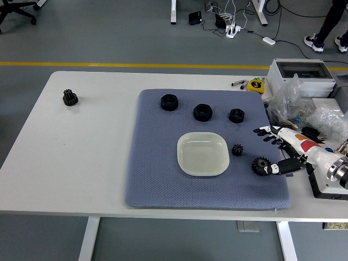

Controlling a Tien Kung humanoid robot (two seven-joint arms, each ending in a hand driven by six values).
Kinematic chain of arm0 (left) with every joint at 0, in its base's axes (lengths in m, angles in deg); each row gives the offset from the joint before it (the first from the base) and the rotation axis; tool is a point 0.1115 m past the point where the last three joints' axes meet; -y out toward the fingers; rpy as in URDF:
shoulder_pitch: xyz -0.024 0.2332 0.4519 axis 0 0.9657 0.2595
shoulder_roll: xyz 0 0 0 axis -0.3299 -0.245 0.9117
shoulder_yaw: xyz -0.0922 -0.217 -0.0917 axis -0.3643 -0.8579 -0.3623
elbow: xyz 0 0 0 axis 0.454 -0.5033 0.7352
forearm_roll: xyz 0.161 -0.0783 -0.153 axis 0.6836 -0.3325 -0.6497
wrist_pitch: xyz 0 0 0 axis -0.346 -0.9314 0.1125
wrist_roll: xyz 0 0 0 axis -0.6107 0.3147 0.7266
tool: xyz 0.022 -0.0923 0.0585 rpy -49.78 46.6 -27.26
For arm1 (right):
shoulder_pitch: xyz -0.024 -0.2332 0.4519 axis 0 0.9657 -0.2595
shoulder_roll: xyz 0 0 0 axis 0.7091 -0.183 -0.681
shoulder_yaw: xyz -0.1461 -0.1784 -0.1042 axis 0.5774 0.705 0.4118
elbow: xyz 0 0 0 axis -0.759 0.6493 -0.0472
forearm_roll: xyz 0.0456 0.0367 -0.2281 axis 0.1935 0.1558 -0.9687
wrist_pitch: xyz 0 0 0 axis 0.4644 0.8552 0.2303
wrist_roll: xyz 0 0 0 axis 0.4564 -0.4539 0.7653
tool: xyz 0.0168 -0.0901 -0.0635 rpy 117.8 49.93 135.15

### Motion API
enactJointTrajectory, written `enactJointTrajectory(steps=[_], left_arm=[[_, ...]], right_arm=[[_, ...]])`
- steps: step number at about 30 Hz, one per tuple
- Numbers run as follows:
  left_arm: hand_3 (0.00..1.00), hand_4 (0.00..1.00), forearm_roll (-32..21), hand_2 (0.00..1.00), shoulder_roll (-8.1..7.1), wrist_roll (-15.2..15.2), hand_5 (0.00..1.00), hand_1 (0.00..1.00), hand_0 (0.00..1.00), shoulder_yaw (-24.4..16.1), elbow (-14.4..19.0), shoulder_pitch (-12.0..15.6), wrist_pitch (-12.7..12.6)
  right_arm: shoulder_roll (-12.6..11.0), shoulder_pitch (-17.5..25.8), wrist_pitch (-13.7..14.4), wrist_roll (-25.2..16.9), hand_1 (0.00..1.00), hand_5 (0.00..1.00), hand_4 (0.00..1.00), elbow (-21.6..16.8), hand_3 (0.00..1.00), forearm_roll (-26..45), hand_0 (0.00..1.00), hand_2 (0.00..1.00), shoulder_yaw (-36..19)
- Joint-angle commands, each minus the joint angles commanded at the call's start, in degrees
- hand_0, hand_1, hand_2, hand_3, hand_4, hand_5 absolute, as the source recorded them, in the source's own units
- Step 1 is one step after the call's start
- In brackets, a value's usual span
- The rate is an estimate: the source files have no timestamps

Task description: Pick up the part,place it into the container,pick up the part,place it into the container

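Note:
A white square container [202, 154] sits empty in the middle of a blue-grey mat [157, 163]. A small black gear [237, 149] lies just right of it. A larger black gear [260, 165] lies near the mat's right edge. My right hand [274, 151] comes in from the right, open, with its fingers [267, 132] spread above and behind the larger gear. Its thumb tip rests right beside that gear. I cannot tell if it touches. Three black nuts [202, 112] lie in a row at the mat's far side. The left arm is out of view.
Another black gear [70, 98] lies on the bare table at the far left. A grey box [299, 73], plastic bags of parts [304, 109] and a yellow tape measure [255, 86] crowd the far right. A person's feet [326, 41] show at the top right.

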Motion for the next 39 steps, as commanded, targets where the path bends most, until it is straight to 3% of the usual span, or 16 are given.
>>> enactJointTrajectory(steps=[13, 23, 38, 39], left_arm=[[0.553, 0.592, -0.75, 0.611, 0.02, 0.15, 0.477, 0.649, 0.648, 0.47, 0.06, -0.25, -0.09], [0.552, 0.590, -1.19, 0.609, 0.01, 0.16, 0.477, 0.648, 0.648, 0.59, 0.07, -0.12, -0.12], [0.552, 0.588, -2.54, 0.609, 0.09, 0.42, 0.474, 0.647, 0.649, 1.48, 0.20, 0.82, -0.29], [0.552, 0.587, -2.50, 0.610, 0.10, 0.40, 0.473, 0.647, 0.649, 1.44, 0.19, 0.84, -0.29]], right_arm=[[-0.92, -9.23, -1.20, 0.14, 0.701, 0.186, 0.998, 4.61, 0.807, -26.34, 0.692, 0.753, 10.00], [0.09, -13.40, -5.01, 0.57, 0.681, 0.203, 0.998, 7.27, 0.788, -23.18, 0.670, 0.728, 14.83], [2.87, -15.92, -4.80, 0.15, 0.660, 0.214, 0.998, 11.40, 0.786, -19.35, 0.653, 0.719, 17.44], [2.96, -15.88, -4.74, 0.14, 0.637, 0.225, 0.998, 11.67, 0.767, -19.26, 0.604, 0.701, 17.45]])
